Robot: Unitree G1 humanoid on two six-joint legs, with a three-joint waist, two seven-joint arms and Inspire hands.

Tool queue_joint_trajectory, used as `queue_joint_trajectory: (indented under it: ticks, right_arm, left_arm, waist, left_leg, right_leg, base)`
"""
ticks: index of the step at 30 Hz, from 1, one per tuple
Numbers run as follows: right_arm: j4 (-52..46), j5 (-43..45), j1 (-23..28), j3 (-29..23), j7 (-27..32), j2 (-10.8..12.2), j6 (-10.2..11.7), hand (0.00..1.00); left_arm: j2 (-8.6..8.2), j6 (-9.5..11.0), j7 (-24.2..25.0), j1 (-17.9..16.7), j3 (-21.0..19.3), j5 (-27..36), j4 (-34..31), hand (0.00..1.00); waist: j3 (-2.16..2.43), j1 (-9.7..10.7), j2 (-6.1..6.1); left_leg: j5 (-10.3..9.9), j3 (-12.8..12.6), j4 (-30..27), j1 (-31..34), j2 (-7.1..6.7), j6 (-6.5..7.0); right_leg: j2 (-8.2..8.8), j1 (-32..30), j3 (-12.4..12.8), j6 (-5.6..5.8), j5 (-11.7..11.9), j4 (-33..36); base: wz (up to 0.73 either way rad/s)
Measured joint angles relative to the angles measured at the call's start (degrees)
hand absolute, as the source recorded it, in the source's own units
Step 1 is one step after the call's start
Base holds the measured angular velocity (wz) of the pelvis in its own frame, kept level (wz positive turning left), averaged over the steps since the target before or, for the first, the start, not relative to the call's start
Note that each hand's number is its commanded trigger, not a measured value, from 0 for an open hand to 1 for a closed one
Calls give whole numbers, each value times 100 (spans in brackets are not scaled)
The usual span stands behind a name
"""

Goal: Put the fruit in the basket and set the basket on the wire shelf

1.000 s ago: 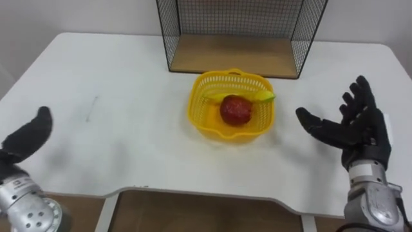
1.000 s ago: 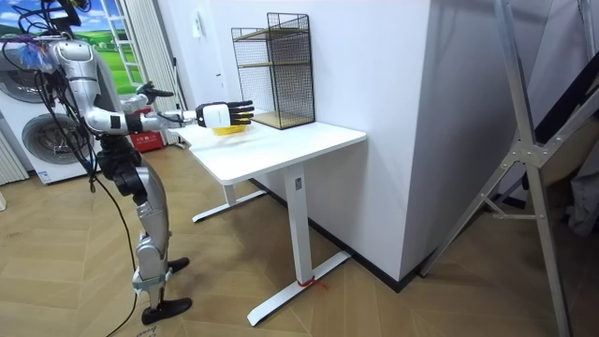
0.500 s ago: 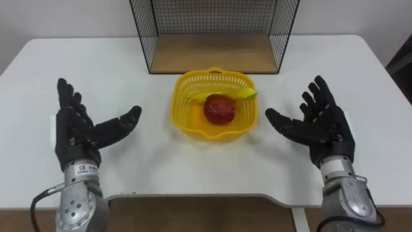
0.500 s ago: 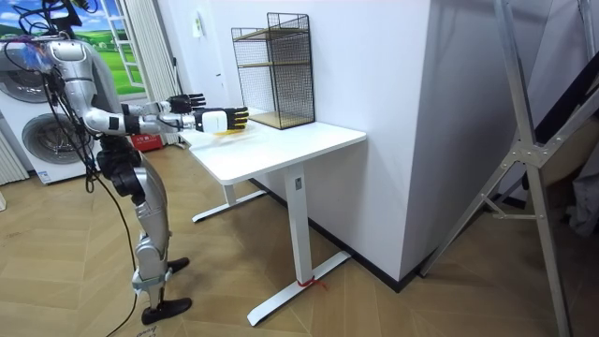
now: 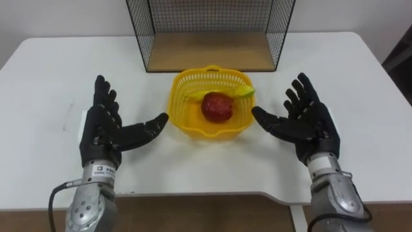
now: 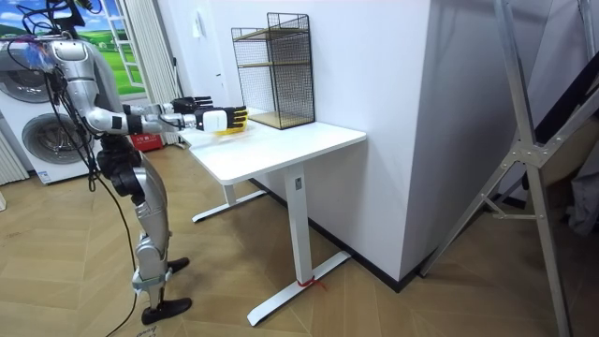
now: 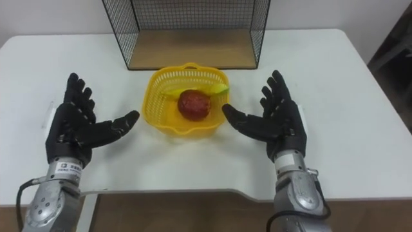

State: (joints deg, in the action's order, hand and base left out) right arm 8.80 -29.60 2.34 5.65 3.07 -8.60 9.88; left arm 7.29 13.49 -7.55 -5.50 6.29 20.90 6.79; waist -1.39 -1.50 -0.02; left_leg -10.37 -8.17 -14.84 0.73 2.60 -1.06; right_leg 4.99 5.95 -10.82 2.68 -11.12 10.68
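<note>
So, the fruit (image 5: 216, 107) lies in the yellow basket (image 5: 179, 115) on the table (image 5: 58, 71), just before the wire shelf (image 5: 206, 53). Your left hand (image 5: 106, 132) and right hand (image 5: 306, 125) flank it, fingers spread, gripping nothing; lifting it onto the shelf remains.

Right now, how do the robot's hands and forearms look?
The left hand and the right hand are black, with slim fingers. Each wrist carries a pale label above a silver-grey metal forearm. A dark cable loops beside the left forearm.
</note>
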Motion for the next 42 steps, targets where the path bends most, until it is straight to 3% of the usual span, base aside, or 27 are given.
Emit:
queue_joint_trajectory:
  ticks: [4, 16, 20, 25, 31, 33, 38, 42]
  right_arm:
    - [0, -17, -89, 17, -16, 8, 0, 0]
    - [193, 29, -135, 117, -19, 33, 0, 0]
    - [485, 24, -377, 162, -25, 175, 0, 0]
    - [656, -14, -758, 208, -82, 168, -1, 0]
    - [663, -24, -920, 368, -207, 165, -20, 0]
    - [664, -27, -920, 427, -248, 163, -127, 0]
    - [673, -36, -920, 449, -306, 160, -184, 0]
    - [742, 16, -936, 450, -319, 167, -196, 0]
  left_arm:
    - [3, -14, 103, 0, 72, 96, 0, 0]
    - [-52, -64, 191, 179, 72, 210, 236, 0]
    - [-154, -85, 190, 474, 68, 214, 630, 0]
    - [-253, -103, 190, 898, 83, 212, 927, 0]
    - [-344, -365, 219, 1153, 227, 213, 1004, 0]
    - [-344, -475, 280, 1226, 287, 213, 1004, 0]
    - [-361, -487, 398, 1268, 303, 212, 1004, 0]
    - [-473, -494, 450, 1316, 339, 213, 1004, 0]
  waist:
    - [-14, 0, -26]
    - [1, 2, -50]
    - [1, 8, -52]
    - [0, 1, -56]
    - [3, -7, -57]
    - [3, -8, -57]
    - [3, 7, -57]
    - [4, 11, -59]
  left_leg:
    - [0, -2, -1, 2, 1, 0]
    - [1, -17, -6, -38, 3, 2]
    - [2, -44, -25, -39, 16, 2]
    - [6, -47, -9, -23, 16, 8]
    - [7, -46, -5, -29, 13, 8]
    - [7, -46, -3, -30, 12, 8]
    - [7, -47, -2, -41, 12, 8]
    - [7, -60, -6, -45, 13, 8]
  right_leg:
    - [0, -7, 1, 0, 0, -1]
    - [2, 20, 19, -1, 1, 11]
    - [-7, 9, 51, -7, 15, 16]
    - [-7, -28, 55, -4, 26, 18]
    - [-7, -13, 67, -4, 27, 8]
    - [-7, -15, 75, -4, 27, 3]
    - [-7, -21, 88, -4, 26, 2]
    - [-4, -49, 99, -4, 27, 16]
  base:
    - [0]
    - [0]
    - [-3]
    - [0]
    - [0]
    - [0]
    - [0]
    - [0]
